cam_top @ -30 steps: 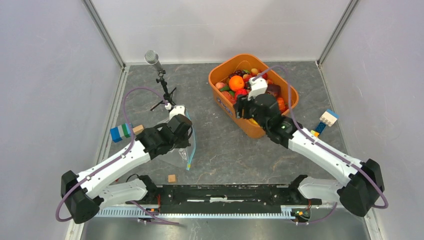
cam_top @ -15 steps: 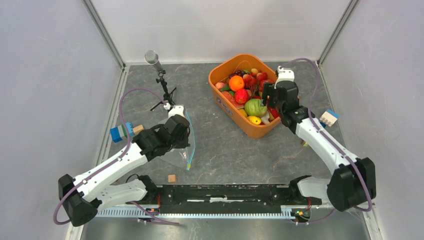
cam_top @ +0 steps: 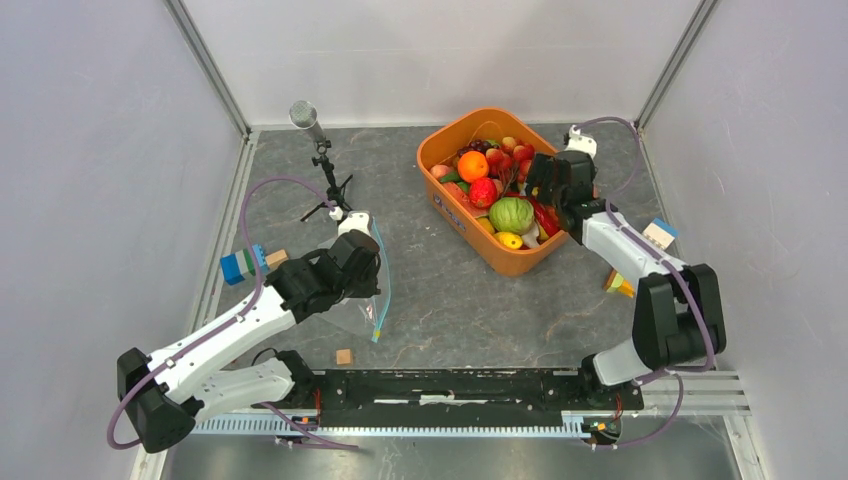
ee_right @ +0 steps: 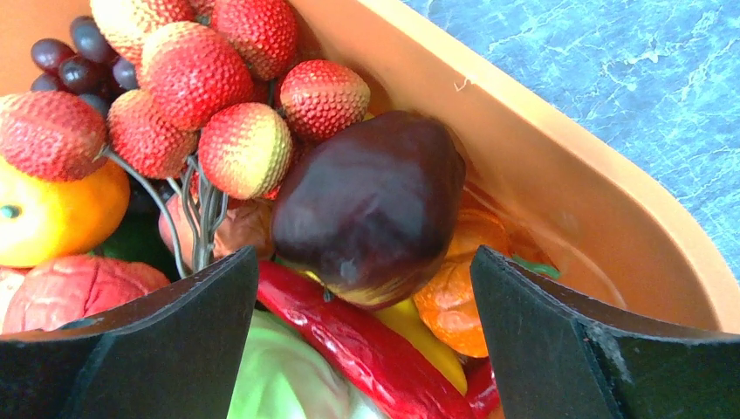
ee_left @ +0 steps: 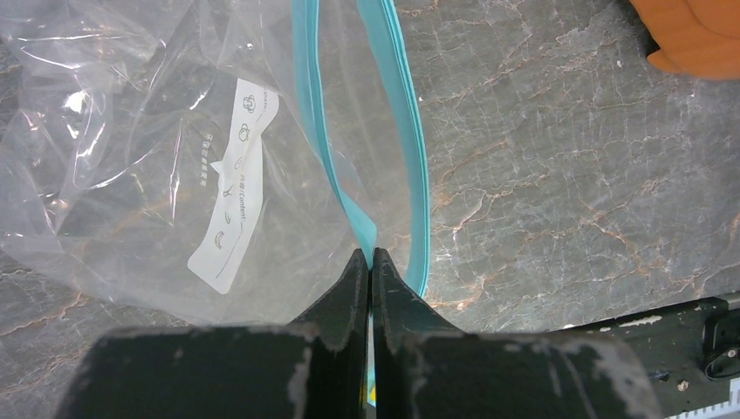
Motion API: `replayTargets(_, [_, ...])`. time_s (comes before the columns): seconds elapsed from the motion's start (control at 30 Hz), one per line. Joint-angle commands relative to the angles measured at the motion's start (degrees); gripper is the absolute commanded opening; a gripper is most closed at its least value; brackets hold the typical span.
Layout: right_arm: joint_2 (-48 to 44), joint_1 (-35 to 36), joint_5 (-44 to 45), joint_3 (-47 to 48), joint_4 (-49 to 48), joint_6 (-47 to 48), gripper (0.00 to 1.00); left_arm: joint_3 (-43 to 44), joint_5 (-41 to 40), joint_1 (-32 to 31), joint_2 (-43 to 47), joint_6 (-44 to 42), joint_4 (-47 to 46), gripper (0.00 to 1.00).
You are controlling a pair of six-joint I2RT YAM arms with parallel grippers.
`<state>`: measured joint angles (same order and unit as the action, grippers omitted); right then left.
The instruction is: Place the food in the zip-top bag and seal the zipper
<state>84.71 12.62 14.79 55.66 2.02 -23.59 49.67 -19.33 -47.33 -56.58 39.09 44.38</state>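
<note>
The clear zip-top bag lies on the table at centre-left, its white label facing up. Its mouth gapes, with the two sides of the teal zipper apart. My left gripper is shut on the near side of the zipper strip. The food fills the orange bin: an orange, a green cabbage, a lemon. My right gripper hangs open over the bin's right side. A dark purple fruit and a red chilli lie between and below its fingers, untouched.
A microphone on a small tripod stands at the back left. A blue-green block and a wooden cube lie near the left arm. A white-and-blue block lies at the right wall. Grey walls close in three sides.
The right arm has swung from the bin's front to its right side, and its jaws have opened wider. The left gripper and the bag have stayed put.
</note>
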Motion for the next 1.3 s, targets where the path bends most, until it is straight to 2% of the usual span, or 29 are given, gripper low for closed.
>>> replayTargets(0.0, [3.25,-0.15,4.02,4.89,-2.22,-3.92,0.95,-0.01,0.08,0.13,1.04,-2.38,-2.04,0.02])
replayTargets(0.1, [5.10,-0.17,7.84,4.76,-2.57,-5.65,0.95,-0.49,0.01,0.14,1.50,-2.06,-2.31,0.02])
replayTargets(0.23, [8.04,-0.12,6.89,5.15,-3.64,-4.79,0.88,-0.37,0.41,0.13,1.05,-2.60,-2.38,0.02])
replayTargets(0.3, [8.92,-0.08,7.07,5.32,-3.46,-4.20,0.80,-0.28,0.31,0.13,1.09,-2.69,-2.37,0.02])
replayTargets(0.37, [8.01,-0.15,7.73,4.58,-3.20,-4.25,0.68,-0.21,0.35,0.13,1.15,-2.74,-2.38,0.02])
replayTargets(0.47, [3.82,-0.10,5.43,1.16,-6.52,-3.02,0.52,-0.06,0.41,0.13,1.12,-2.79,-2.37,0.02])
replayTargets(0.53, [0.06,-0.08,2.54,-1.25,-8.63,-1.80,0.45,-0.01,0.50,0.13,1.13,-2.79,-2.41,0.02])
replayTargets(0.83, [-14.68,-0.12,-11.37,-8.28,-10.31,1.11,0.39,0.08,1.02,0.13,0.86,-2.99,-2.43,0.02])
replayTargets(1.0, [-22.61,0.63,-24.33,-12.84,-14.27,1.05,0.37,0.01,2.21,0.13,0.61,-3.93,-3.12,0.02])
replayTargets(1.27, [-33.20,10.28,-42.40,-19.94,-21.78,2.52,0.37,0.29,6.11,0.13,-0.17,-4.99,-5.65,0.02])
